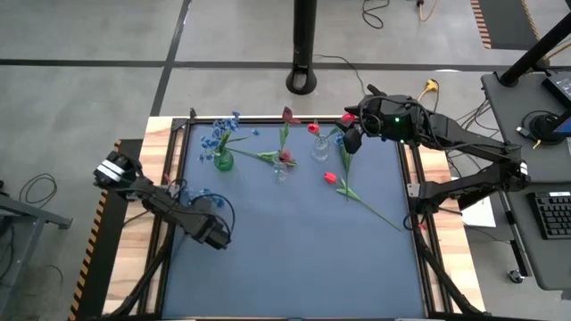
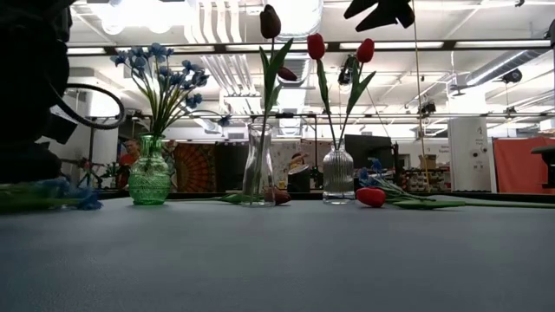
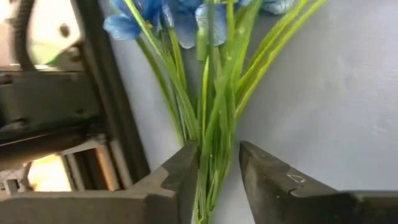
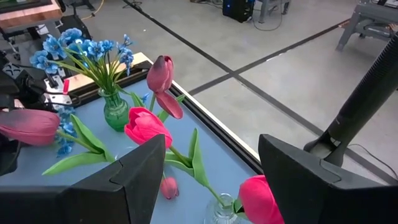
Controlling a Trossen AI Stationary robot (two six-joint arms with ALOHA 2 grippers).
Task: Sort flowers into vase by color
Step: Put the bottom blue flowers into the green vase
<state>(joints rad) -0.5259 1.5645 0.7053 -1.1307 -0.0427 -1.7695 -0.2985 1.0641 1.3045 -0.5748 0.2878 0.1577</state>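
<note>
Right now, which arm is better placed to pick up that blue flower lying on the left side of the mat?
Left. The left gripper already has its open fingers either side of the blue flower's stems. The right gripper is across the table above the clear vase.

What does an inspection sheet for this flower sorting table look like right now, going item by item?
Surface: blue-grey mat in a dark frame on a wooden table.
Job's things: green vase holds blue flowers; middle clear vase holds two dark red tulips; ribbed clear vase holds two red tulips. One red tulip lies loose on the mat. A blue flower bunch lies at the left edge.
Clutter: nothing seen.
Grippers: left gripper open around the blue bunch's stems; right gripper open above the ribbed vase.
Cables: cords on the floor behind the table.
Surroundings: pole base, desk with keyboard at right.
</note>
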